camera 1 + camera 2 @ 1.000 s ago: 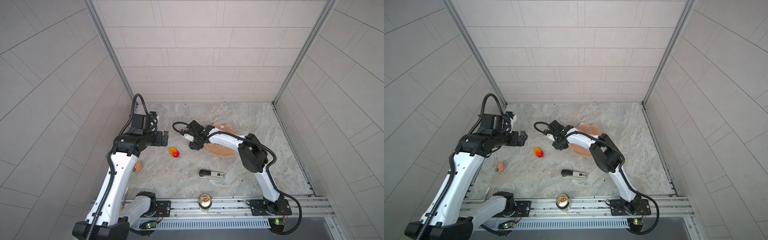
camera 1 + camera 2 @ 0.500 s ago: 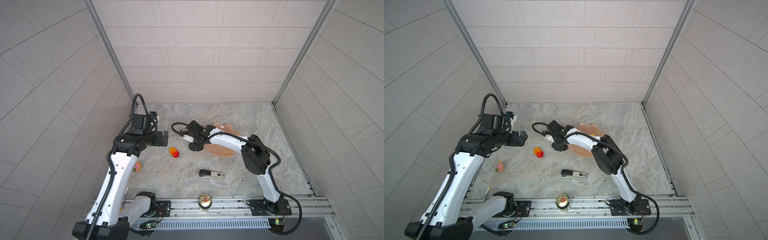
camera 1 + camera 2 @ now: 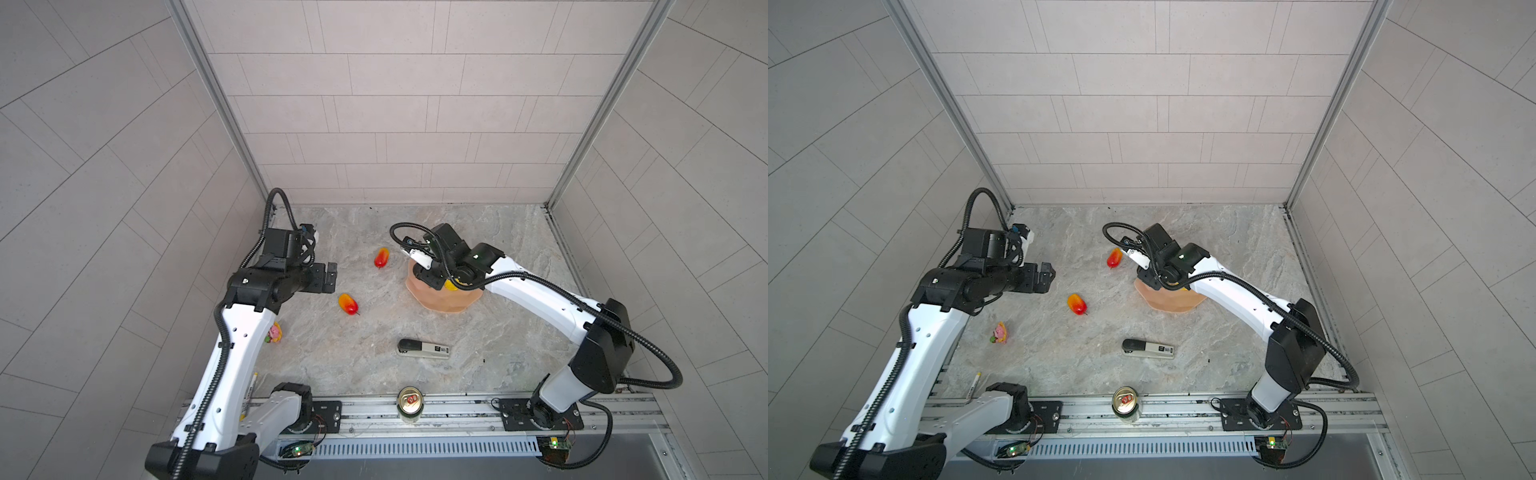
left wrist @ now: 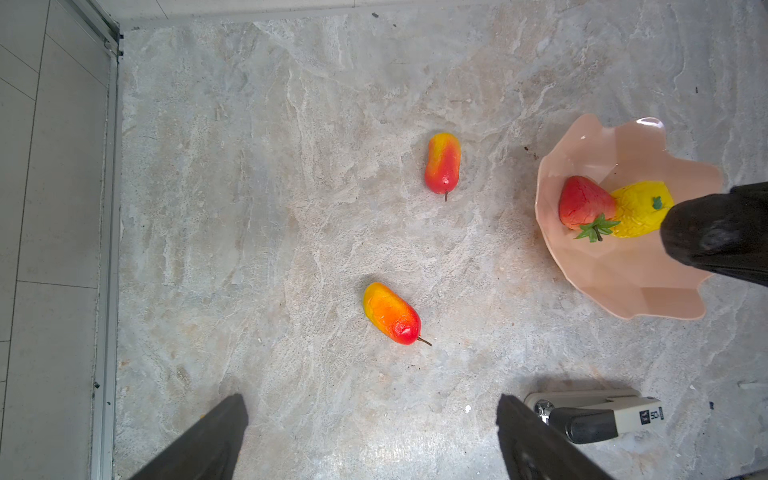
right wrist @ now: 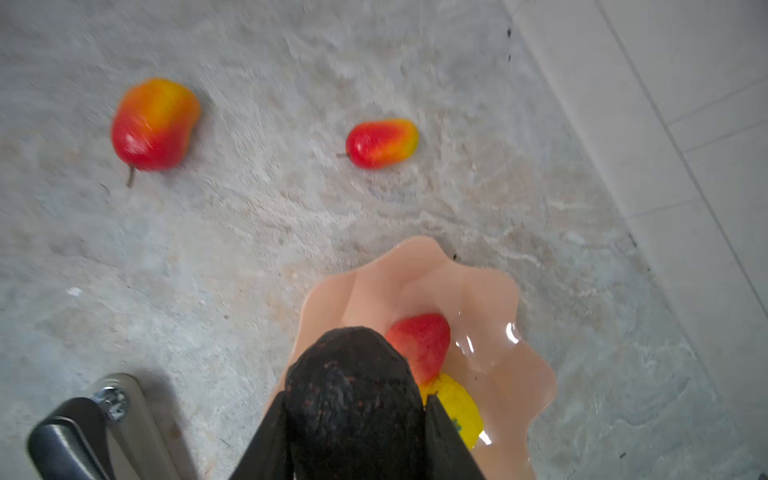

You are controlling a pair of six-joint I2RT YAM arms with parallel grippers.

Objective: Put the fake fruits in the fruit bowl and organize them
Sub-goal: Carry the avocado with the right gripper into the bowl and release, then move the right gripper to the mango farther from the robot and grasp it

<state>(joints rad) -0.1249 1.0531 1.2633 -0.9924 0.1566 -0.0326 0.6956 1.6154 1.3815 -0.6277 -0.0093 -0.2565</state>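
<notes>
My right gripper (image 5: pixel 355 415) is shut on the dark, bumpy avocado (image 5: pixel 353 386) and holds it above the peach-pink fruit bowl (image 5: pixel 415 282). Inside the bowl lie the red strawberry (image 5: pixel 422 345) and the yellow lemon (image 5: pixel 457 411). Two red-orange mangoes (image 4: pixel 443 163) (image 4: pixel 390 313) rest on the table left of the bowl (image 4: pixel 640 291). The left gripper (image 4: pixel 372 401) hangs open and empty above the table near the closer mango (image 3: pixel 348 303). In both top views the right wrist (image 3: pixel 430 280) covers the back of the bowl (image 3: pixel 440 305).
A black-and-grey stapler (image 3: pixel 422 348) lies in front of the bowl. A metal drink can (image 3: pixel 410 403) stands on the front rail. A small pink-and-yellow item (image 3: pixel 1000 332) sits near the left arm. Tiled walls close in the table on three sides.
My right gripper has closed on the avocado and carried it right, from the table left of the bowl to above the bowl. The farther mango now shows. The left arm has not moved.
</notes>
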